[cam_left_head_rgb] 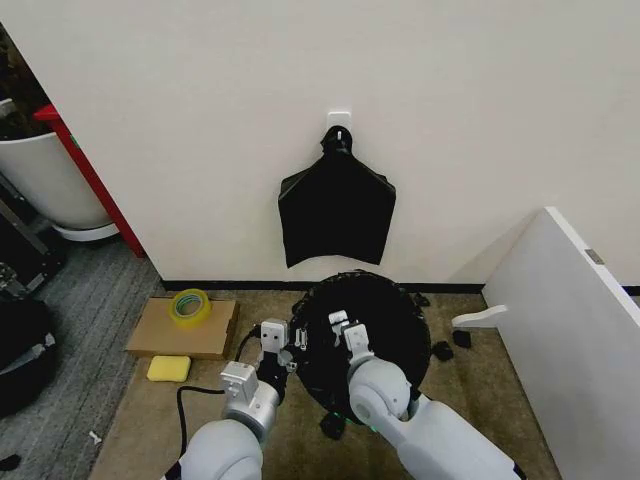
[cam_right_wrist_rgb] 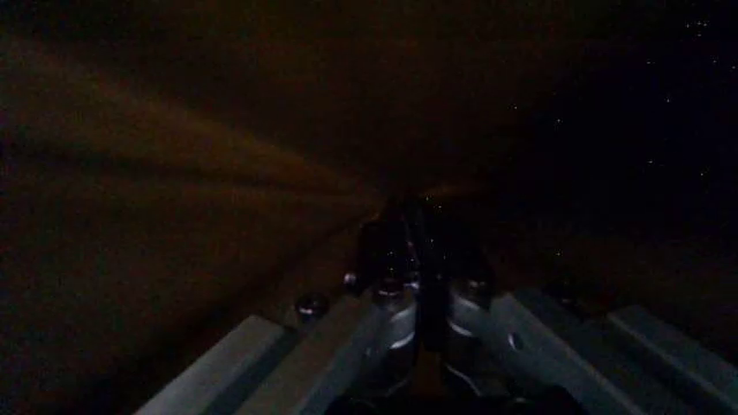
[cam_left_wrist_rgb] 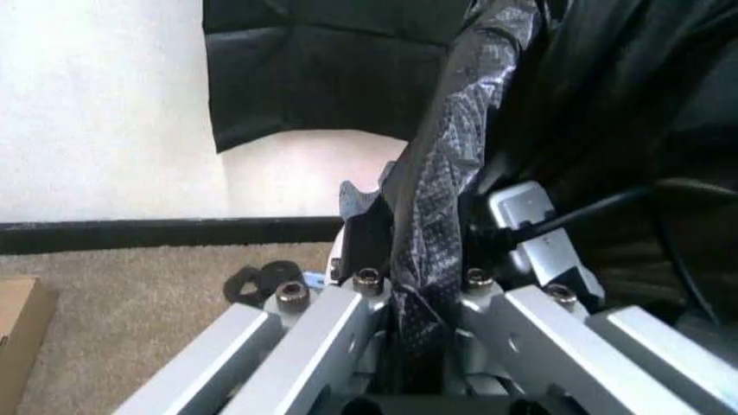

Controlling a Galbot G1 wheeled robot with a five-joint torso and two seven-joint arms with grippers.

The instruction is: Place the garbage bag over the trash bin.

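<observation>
The glossy black garbage bag [cam_left_head_rgb: 375, 320] stands open as a round dark mouth on the floor by the wall. It covers the trash bin, which is hidden beneath it. My left gripper [cam_left_head_rgb: 296, 345] is at the bag's left rim. In the left wrist view it [cam_left_wrist_rgb: 421, 238] is shut on a crinkly strip of the garbage bag [cam_left_wrist_rgb: 444, 173]. My right gripper [cam_left_head_rgb: 340, 325] reaches into the bag's mouth just right of the left one. In the dark right wrist view its fingers [cam_right_wrist_rgb: 383, 246] sit close together on the black film.
A flat black bundle [cam_left_head_rgb: 337, 210] hangs on the wall above the bag. A cardboard piece [cam_left_head_rgb: 185, 330] with a yellow tape roll [cam_left_head_rgb: 189, 306] and a yellow sponge [cam_left_head_rgb: 168, 368] lie left. A white panel [cam_left_head_rgb: 570, 300] stands right, black scraps [cam_left_head_rgb: 443, 350] beside it, a white tub [cam_left_head_rgb: 40, 175] far left.
</observation>
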